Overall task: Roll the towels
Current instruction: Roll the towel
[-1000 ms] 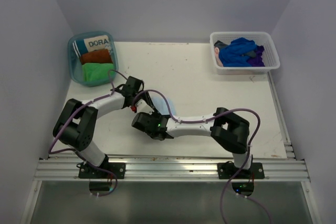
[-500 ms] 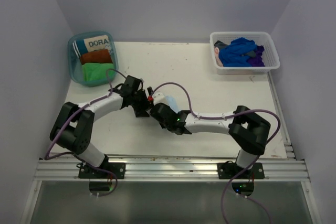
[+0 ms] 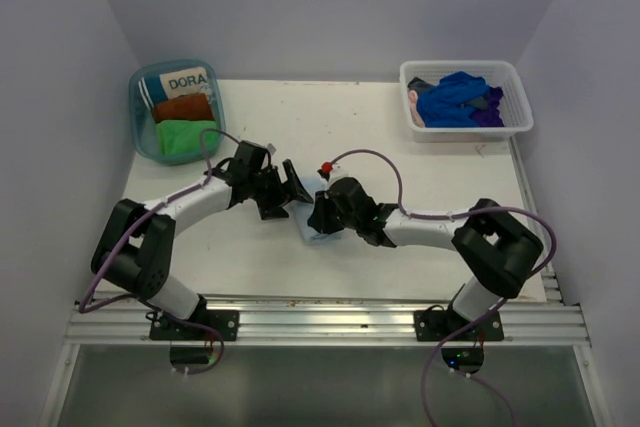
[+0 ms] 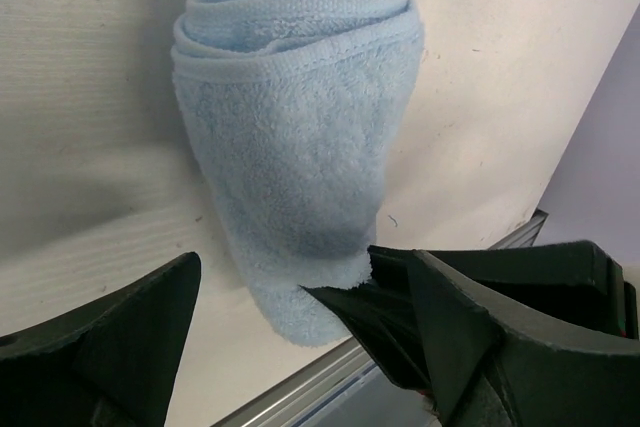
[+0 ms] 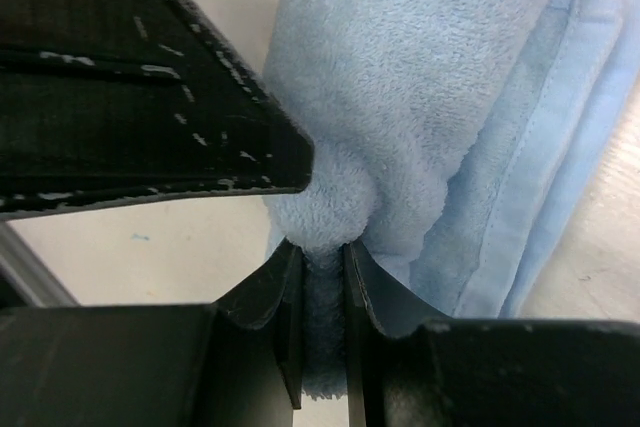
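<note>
A light blue towel [image 4: 300,137] lies rolled on the white table, small in the top view [image 3: 320,235] under the two wrists. My right gripper [image 5: 322,267] [image 3: 318,215] is shut on a fold at the roll's end. My left gripper [image 4: 305,257] [image 3: 290,187] is open, its fingers astride the same end and not touching it. A black finger [image 5: 150,97] of the left gripper crosses the right wrist view beside the towel [image 5: 430,97]. A green towel [image 3: 185,137] and a rust-brown towel [image 3: 185,107] sit in the teal tub.
The teal tub [image 3: 133,112] at the back left also holds the white-and-teal "DORA" item [image 3: 185,80]. A white basket [image 3: 465,132] at the back right holds a dark blue towel [image 3: 455,97] and a purple one [image 3: 490,117]. The table's metal rail [image 3: 330,322] runs along the near edge.
The left gripper has opened and let go of the roll. The right gripper has turned and shut on the roll's end.
</note>
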Available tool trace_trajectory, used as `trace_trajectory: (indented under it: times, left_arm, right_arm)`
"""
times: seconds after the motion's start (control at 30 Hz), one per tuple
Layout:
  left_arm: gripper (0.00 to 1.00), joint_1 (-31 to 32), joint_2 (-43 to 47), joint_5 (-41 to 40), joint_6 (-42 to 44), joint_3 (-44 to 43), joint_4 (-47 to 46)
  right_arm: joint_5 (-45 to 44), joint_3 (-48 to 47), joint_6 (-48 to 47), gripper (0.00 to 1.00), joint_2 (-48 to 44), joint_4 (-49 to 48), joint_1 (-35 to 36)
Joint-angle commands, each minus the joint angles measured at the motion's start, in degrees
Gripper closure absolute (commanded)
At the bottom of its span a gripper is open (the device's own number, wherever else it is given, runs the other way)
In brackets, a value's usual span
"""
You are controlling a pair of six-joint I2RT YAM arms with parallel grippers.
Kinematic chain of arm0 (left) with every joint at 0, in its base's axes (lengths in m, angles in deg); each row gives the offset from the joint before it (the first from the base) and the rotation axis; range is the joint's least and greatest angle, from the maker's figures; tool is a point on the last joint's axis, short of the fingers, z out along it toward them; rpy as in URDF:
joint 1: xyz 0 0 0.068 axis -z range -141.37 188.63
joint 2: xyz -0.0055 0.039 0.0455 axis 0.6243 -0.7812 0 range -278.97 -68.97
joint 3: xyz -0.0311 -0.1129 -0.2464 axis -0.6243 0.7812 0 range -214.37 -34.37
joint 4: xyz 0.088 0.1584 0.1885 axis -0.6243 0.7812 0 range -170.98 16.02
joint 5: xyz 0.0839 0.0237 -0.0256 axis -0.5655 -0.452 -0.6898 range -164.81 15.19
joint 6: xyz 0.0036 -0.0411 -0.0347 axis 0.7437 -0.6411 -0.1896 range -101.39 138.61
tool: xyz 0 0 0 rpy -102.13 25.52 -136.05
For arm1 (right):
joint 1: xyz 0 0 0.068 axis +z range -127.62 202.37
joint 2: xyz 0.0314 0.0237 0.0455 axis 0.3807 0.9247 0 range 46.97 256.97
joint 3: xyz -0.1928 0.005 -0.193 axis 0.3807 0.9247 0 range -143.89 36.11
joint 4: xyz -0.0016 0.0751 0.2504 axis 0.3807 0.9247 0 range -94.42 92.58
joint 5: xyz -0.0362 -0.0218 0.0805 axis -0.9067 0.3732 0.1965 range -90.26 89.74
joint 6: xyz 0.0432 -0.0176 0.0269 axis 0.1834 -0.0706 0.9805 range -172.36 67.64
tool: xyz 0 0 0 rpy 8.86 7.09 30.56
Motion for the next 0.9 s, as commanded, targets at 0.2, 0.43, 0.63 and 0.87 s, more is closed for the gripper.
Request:
trace_trajectory:
  times: [0.2, 0.43, 0.63, 0.87]
  left_arm:
    - [0.12, -0.1, -3.8, 3.7, -1.2, 1.6, -8.3]
    - [0.12, -0.1, -5.5, 3.6, -0.5, 0.6, -9.7]
    - [0.26, -0.1, -7.5, 3.1, -0.1, 0.2, -9.9]
    - [0.45, -0.1, -6.0, 0.5, 0.0, -0.3, -5.5]
  right_arm:
    - [24.3, 10.5, 16.6, 0.95, 2.6, -22.9, -8.2]
    - [35.7, 10.0, 23.7, 0.94, 9.5, -35.2, -10.9]
    - [38.8, 9.6, 26.8, 0.92, 13.4, -39.9, -11.8]
    - [27.8, 6.6, 13.3, 0.47, 2.7, -12.6, -11.8]
